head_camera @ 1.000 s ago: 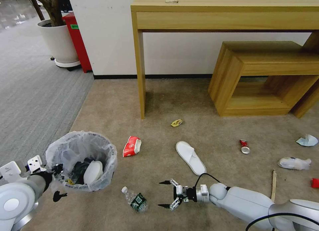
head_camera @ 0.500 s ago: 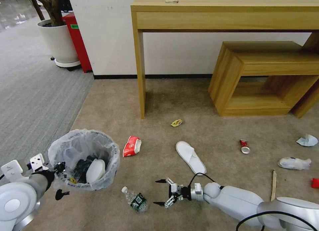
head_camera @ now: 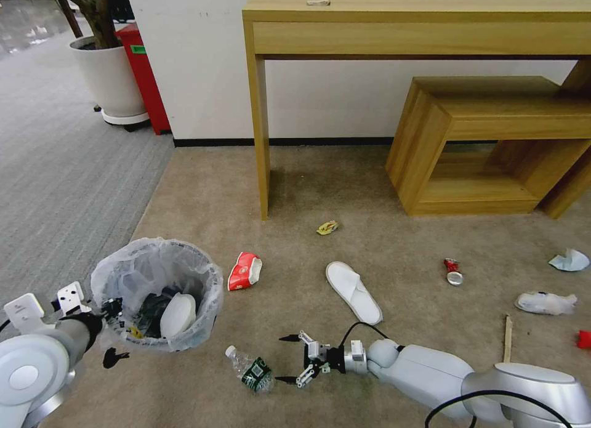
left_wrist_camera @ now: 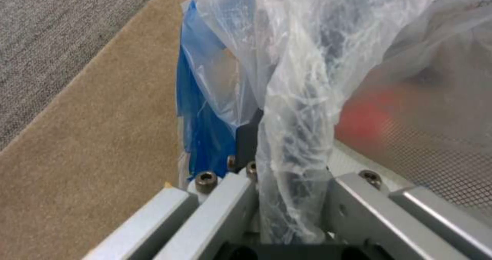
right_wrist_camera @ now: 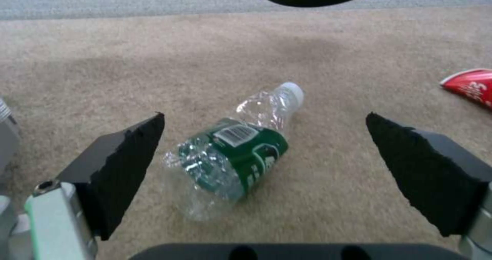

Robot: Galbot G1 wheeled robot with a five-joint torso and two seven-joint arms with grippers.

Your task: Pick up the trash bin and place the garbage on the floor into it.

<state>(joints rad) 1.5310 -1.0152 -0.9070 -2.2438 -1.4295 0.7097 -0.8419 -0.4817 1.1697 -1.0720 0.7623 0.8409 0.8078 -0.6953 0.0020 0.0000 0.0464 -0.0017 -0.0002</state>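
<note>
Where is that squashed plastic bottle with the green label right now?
In the head view the bottle lies on the beige carpet, low and left of centre, just below the trash bin and directly ahead of the open right claw.

The trash bin (head_camera: 157, 292) sat at the left on the floor (head_camera: 400, 243), the left gripper (head_camera: 114, 329) at its near-left rim. The crushed bottle (head_camera: 251, 369) lay just right of the bin, with the right gripper (head_camera: 284, 358) just to its right. A carton (head_camera: 245, 271) lay beyond the bottle, a slipper (head_camera: 353, 291) further right, and a can (head_camera: 453, 272) right again, before the low bench (head_camera: 492, 141).
</note>
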